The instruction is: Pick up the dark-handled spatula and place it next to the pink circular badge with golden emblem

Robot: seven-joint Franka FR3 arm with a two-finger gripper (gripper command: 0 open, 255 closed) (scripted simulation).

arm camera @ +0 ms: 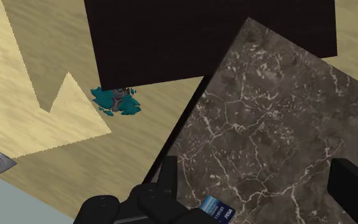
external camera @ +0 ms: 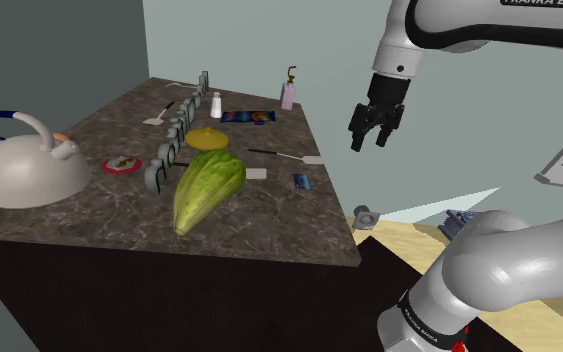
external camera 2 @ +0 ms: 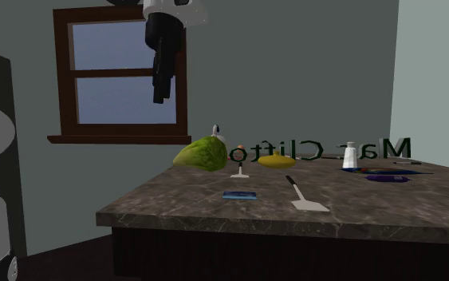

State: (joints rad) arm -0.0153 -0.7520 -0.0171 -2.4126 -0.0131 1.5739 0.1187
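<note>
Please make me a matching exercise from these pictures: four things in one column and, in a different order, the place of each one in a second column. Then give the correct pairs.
1. kettle
2. green gourd
3. dark-handled spatula
4. gripper

A. up in the air, open, holding nothing
B. lying flat near the small blue card
C. at the counter's end on the shoulder view's left
D. next to the standing letters

Pairs: 1-C, 2-D, 3-B, 4-A
</note>
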